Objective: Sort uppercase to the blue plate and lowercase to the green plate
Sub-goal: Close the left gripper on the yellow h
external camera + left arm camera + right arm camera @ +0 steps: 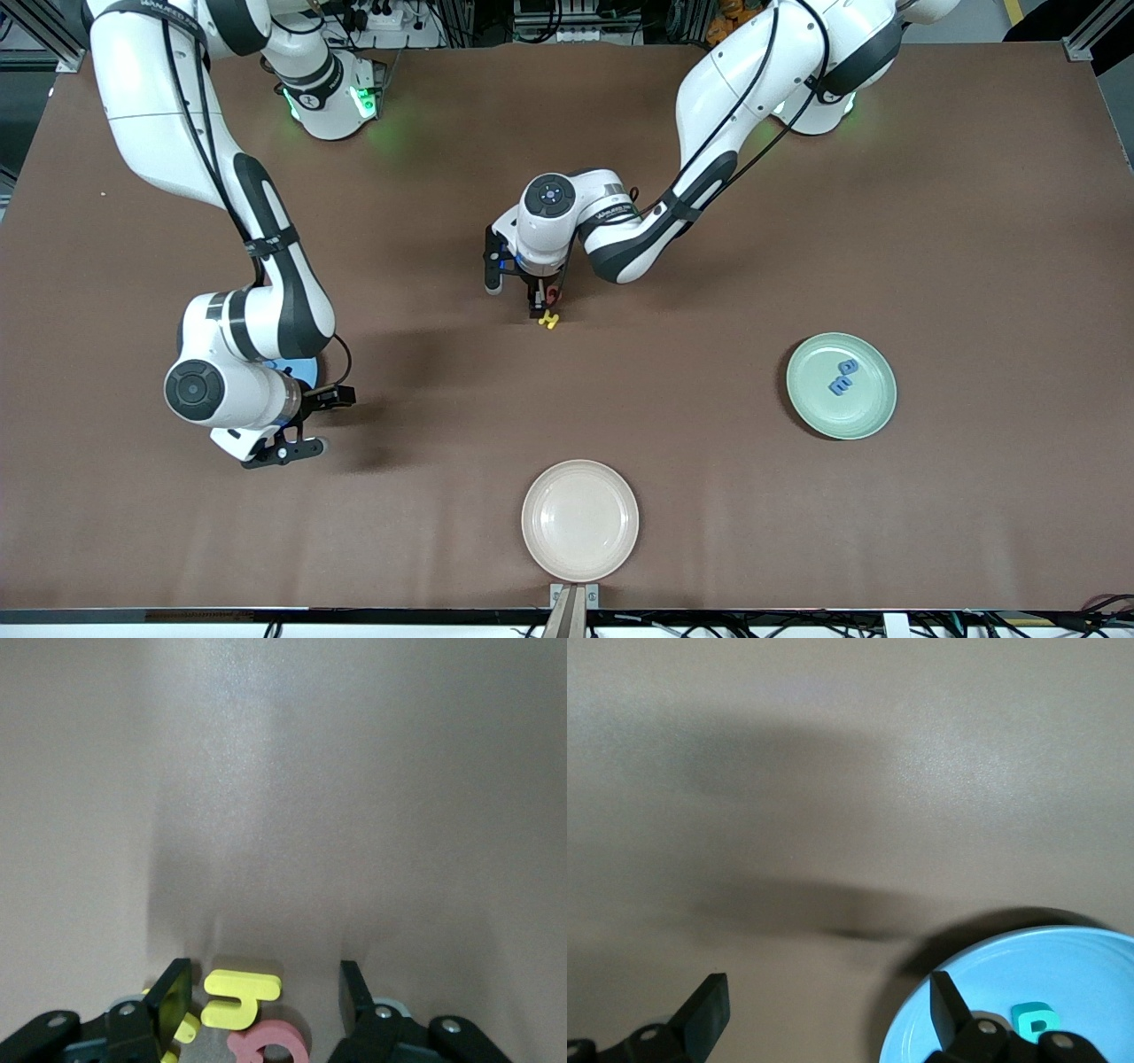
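My left gripper [542, 310] is open and low over the middle of the table. In the left wrist view [261, 1001] a yellow small h [239, 997] lies between its fingers. A red Q [270, 1047] lies beside the h. A second yellow letter [183, 1028] is partly hidden by one finger. One yellow letter [549, 321] and the red one [553, 294] also show in the front view. My right gripper [323, 423] is open and empty [828, 1010] beside the blue plate [303, 368], which holds a teal R [1032, 1020]. The green plate [873, 403] holds a round blue letter [850, 365] and a blue m [837, 385].
A cream-white plate [580, 478] sits near the table's front edge, nearer to the camera than the left gripper. The right arm's wrist covers most of the blue plate [1045, 970].
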